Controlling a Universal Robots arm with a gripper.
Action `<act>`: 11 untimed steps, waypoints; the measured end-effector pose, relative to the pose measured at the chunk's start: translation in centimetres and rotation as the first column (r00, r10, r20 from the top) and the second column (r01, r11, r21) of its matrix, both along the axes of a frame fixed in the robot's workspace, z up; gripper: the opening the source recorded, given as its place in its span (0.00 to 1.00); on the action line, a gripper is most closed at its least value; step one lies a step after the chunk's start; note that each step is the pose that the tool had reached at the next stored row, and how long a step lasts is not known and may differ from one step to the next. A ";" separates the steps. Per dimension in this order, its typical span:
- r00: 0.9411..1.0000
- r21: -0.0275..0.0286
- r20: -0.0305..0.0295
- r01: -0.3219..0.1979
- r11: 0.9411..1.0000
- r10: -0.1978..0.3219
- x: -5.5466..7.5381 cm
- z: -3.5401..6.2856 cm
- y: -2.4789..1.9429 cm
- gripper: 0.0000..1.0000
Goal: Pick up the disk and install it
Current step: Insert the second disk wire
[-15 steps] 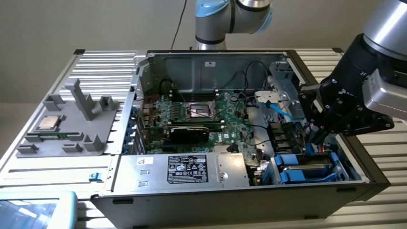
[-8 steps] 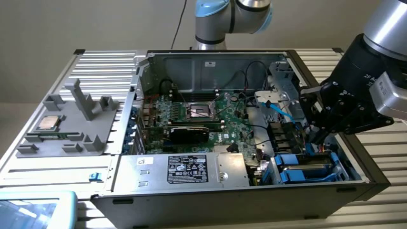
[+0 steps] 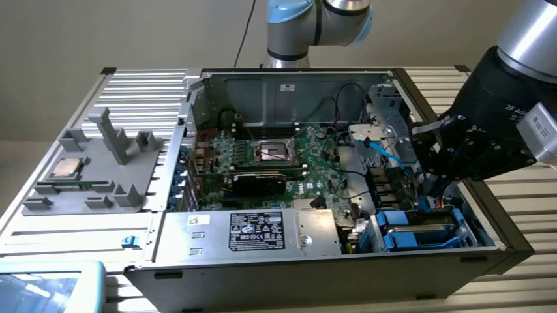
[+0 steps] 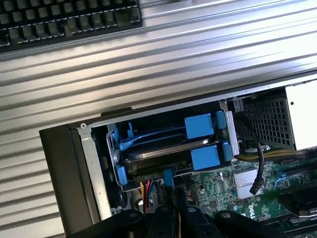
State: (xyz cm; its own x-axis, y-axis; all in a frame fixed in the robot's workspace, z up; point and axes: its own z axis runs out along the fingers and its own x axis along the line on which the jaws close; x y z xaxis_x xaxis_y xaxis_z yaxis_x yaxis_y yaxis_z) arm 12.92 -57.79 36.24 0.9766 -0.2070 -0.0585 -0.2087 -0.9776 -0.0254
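A ribbed, pale metal desk (image 3: 522, 195) carries an open computer case (image 3: 287, 274) lying on its side, with a plain beige wall behind it. On the exterior view's left a grey plastic fixture (image 3: 96, 169) stands on the desk, with a small square silver chip (image 3: 68, 167) resting in it, and the corner of a light-blue-framed screen shows at the near edge. Inside the case lie the green motherboard (image 3: 296, 163) and a large silver box with a black label (image 3: 252, 231). The disk (image 4: 163, 148), framed in bright blue plastic, sits in the drive bay at the case's corner, on the exterior view's right (image 3: 418, 231); in the wrist view its blue tabs face outward and a dark metal edge runs between them. The arm's black wrist hangs over that side of the case, and the pincer (image 4: 176, 208) is closed, its dark fingertips together just beside the disk's frame and holding nothing. A black keyboard (image 4: 64, 20) lies on the desk beyond the case in the wrist view.
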 end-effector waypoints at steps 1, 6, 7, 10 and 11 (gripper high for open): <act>1.000 0.003 0.001 -0.016 1.000 0.016 0.0 -0.01 0.00 0.11; 0.997 0.023 0.005 -0.083 0.996 0.083 0.0 -0.03 0.01 0.11; 0.997 0.023 0.005 -0.083 0.996 0.083 0.0 -0.03 0.01 0.11; 0.997 0.023 0.005 -0.083 0.996 0.083 0.0 -0.02 0.01 0.11; 0.997 0.023 0.005 -0.083 0.996 0.083 0.0 -0.03 0.01 0.11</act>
